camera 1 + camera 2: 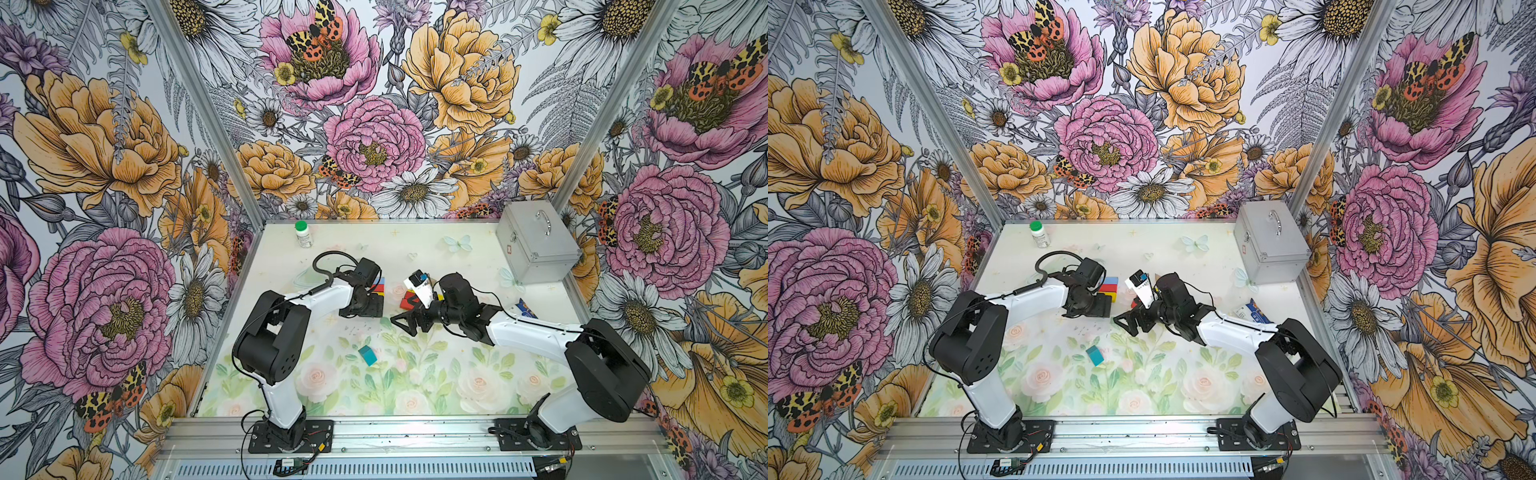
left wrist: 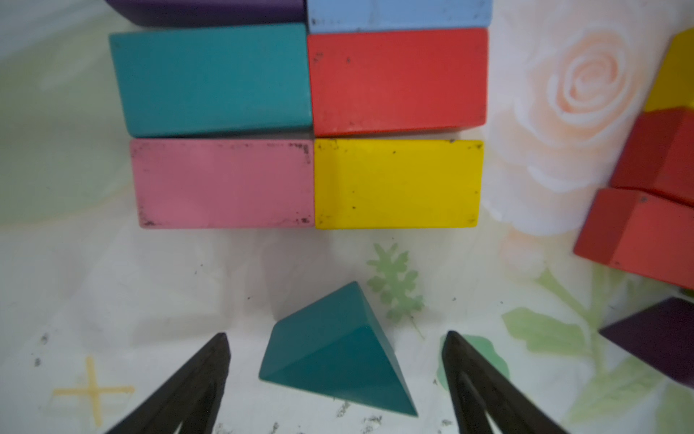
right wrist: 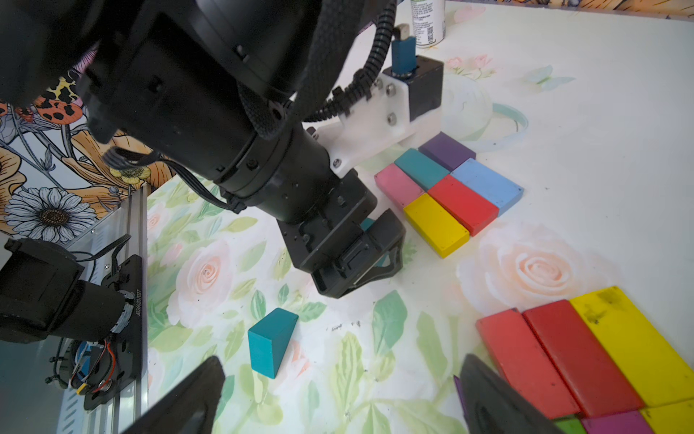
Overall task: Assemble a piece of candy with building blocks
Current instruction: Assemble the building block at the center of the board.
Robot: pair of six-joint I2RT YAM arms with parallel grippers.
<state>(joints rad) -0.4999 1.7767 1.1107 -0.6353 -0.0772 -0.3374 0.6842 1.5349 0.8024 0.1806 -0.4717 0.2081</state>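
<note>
Forming one grid, six touching bricks [image 3: 462,203]

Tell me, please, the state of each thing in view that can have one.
Left gripper: open, astride the triangle, not gripping.
Right gripper: open, empty.
Teal triangle: lying free between the jaws.
Six-brick grid: flat, edges touching.
Teal brick: alone, loose.
Spare bricks: flat, side by side.
Bottle: upright, capped.
Case: shut.

A purple wooden brick [image 2: 210,11] and a light blue brick [image 2: 398,15] are cut off. The left claw [image 3: 360,270] mostly hides a teal triangle [image 3: 367,224].
</note>
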